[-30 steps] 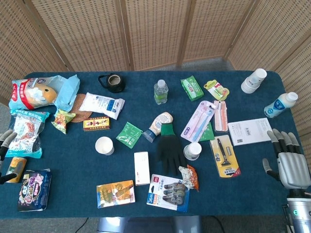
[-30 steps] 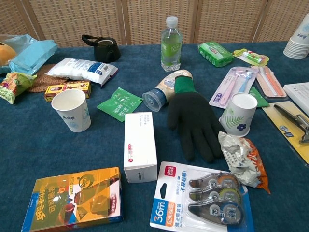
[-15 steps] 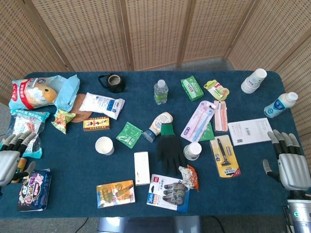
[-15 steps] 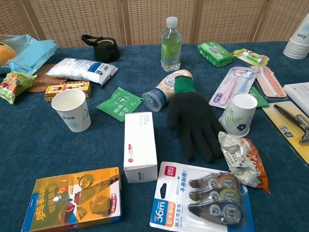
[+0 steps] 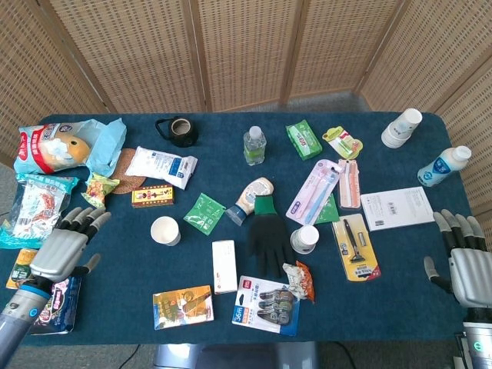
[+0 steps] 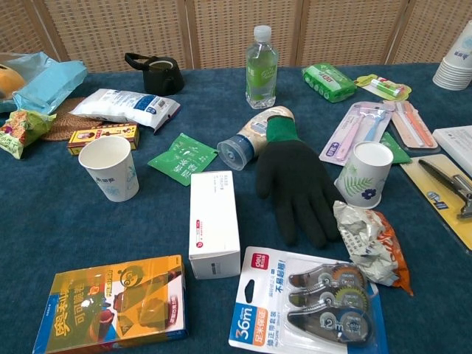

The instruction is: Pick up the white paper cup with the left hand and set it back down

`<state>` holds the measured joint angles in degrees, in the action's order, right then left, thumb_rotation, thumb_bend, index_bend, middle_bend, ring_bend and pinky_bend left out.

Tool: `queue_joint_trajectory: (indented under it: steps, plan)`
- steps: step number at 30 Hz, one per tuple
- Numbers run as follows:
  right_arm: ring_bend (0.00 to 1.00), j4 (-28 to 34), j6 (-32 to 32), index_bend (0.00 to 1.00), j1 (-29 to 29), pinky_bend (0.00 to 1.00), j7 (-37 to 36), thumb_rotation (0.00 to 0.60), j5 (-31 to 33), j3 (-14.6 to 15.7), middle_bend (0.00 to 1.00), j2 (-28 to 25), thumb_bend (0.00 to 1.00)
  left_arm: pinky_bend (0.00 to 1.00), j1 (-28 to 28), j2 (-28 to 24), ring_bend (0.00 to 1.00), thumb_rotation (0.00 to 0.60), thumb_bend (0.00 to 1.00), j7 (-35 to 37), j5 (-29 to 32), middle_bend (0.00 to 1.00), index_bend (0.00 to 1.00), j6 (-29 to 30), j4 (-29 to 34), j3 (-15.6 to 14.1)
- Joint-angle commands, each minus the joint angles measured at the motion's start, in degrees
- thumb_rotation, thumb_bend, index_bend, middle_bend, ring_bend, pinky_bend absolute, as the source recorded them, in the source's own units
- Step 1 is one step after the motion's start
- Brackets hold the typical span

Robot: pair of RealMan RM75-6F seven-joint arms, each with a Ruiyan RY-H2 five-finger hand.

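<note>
On the blue carpet-textured bench [image 5: 131, 265], the white paper cup [image 5: 165, 231] stands upright with its round mouth open, left of centre and untouched. It is a tapered cylinder with a faint blue print on its wall, clearer in the chest view [image 6: 109, 167]. Just right of it lies a flat green foil sachet [image 5: 204, 213], and behind it a small yellow and red carton [image 5: 152, 195].

At the bench's left edge the left hand [image 5: 60, 250] hovers over the cloth, its grey metallic fingers spread and pointing up and right, holding nothing. It is well apart from the cup, above a glossy dark snack packet [image 5: 52, 301]. The right hand [image 5: 467, 261] sits at the far right edge, fingers straight and apart, also empty. Neither hand shows in the chest view.

Near the middle, a long white rectangular box [image 5: 224, 266] lies flat beside a black knitted glove with a green cuff [image 5: 267, 234]. A second paper cup with a leaf pattern [image 5: 304, 239] stands just right of the glove, touching a crumpled foil wrapper [image 5: 298, 280]. A blister card of correction tapes [image 5: 266, 304] lies at the front, and a clear plastic water bottle [image 5: 254, 145] stands upright toward the back. A stack of nested white cups [image 5: 401, 127] stands upright at the far right corner.
</note>
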<state>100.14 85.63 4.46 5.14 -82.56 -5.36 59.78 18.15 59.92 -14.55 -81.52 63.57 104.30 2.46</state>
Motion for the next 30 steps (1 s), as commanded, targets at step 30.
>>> queue_joint_trajectory:
  steps: [30]
  plan:
    - [0.00, -0.4, 0.2, 0.00, -1.1, 0.00, -1.0, 0.600, 1.1, -0.3, 0.00, -1.1, 0.47, 0.21, 11.5, 16.7, 0.23, 0.600, 0.44, -2.2, 8.5, 0.17, 0.11, -8.5, -7.8, 3.0]
